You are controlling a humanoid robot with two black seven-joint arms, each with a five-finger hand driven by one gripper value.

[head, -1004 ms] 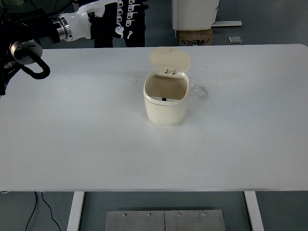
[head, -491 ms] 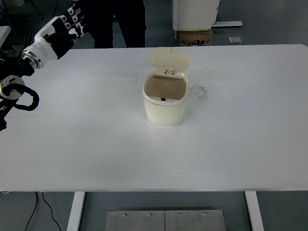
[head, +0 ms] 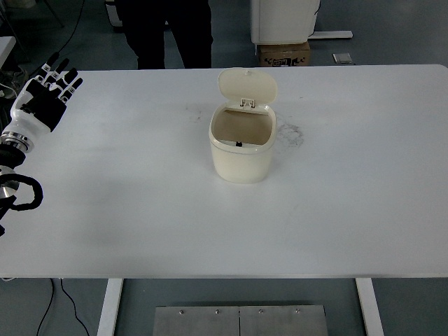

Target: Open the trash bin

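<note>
A small cream trash bin (head: 242,150) stands near the middle of the white table (head: 140,210). Its lid (head: 247,87) is tipped up and back on its hinge, and the inside shows. My left hand (head: 46,98) is at the far left edge of the table, well away from the bin. Its fingers are spread and hold nothing. My right arm is out of view.
A person in dark trousers (head: 168,31) stands behind the table's far edge. A cardboard box (head: 283,52) and a white unit (head: 283,19) stand on the floor beyond the table. A faint smudge (head: 290,134) marks the tabletop right of the bin.
My left hand has drawn back from the table's far left corner, down and leftward toward the left edge. The bin's lid stays open.
</note>
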